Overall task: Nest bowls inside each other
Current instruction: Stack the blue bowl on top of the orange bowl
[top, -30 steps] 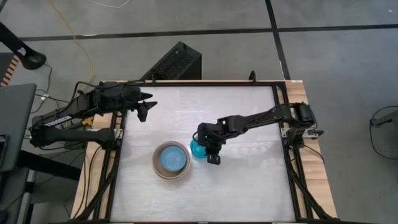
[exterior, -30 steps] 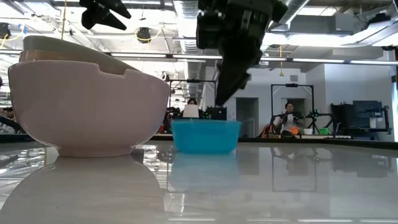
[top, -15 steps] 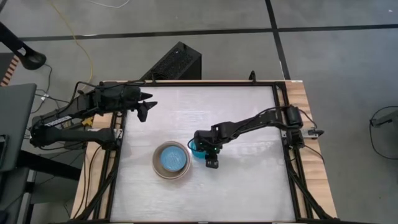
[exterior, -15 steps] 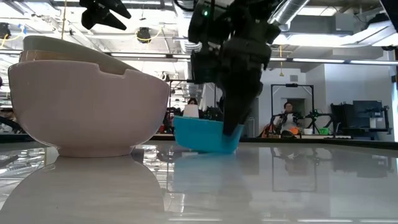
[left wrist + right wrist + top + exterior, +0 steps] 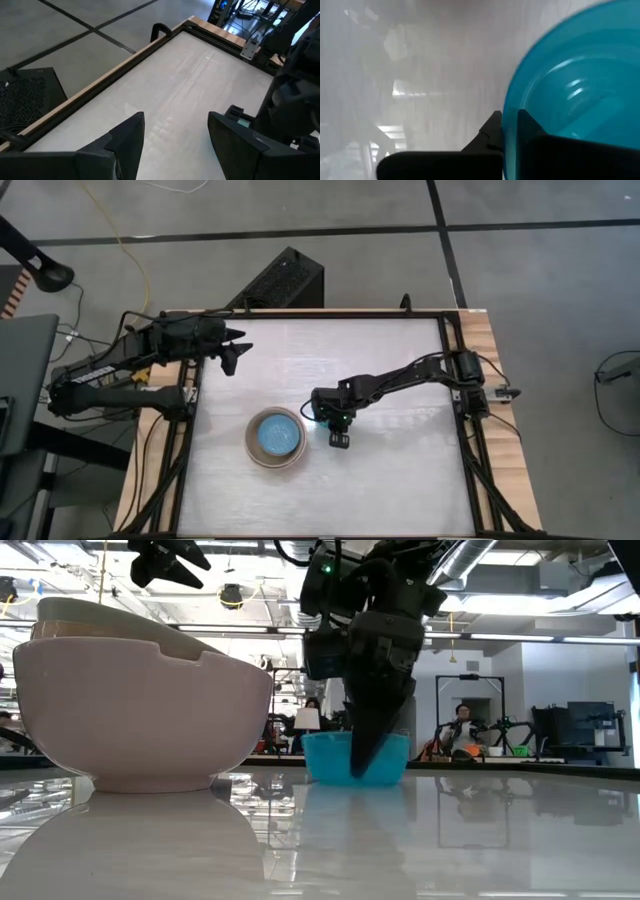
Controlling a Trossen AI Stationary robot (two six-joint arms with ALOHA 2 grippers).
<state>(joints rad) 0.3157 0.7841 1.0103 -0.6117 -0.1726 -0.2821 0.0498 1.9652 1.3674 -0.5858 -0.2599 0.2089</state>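
The small teal bowl stands upright on the table near its middle, largely covered by my right arm in the high view. My right gripper is shut on its rim. To its left is a stack of nested bowls, with a light blue one innermost. My left gripper hangs open and holds nothing, high over the table's far left corner. My right gripper pinches the teal bowl's wall at the rim, with one finger inside the bowl and the other outside. The fingers come steeply from above, slanting down. The bowl sits level with its base on the table.
A black frame with a wooden border runs around the white table. Bare tabletop stretches to the right of and nearer than the bowls. People and equipment show in the room beyond the table in the low view.
My right gripper has come down onto the teal bowl and taken hold of its rim. The bowl tipped for a moment as the fingers came in. It stands level again, shifted a little along the table, away from the stack.
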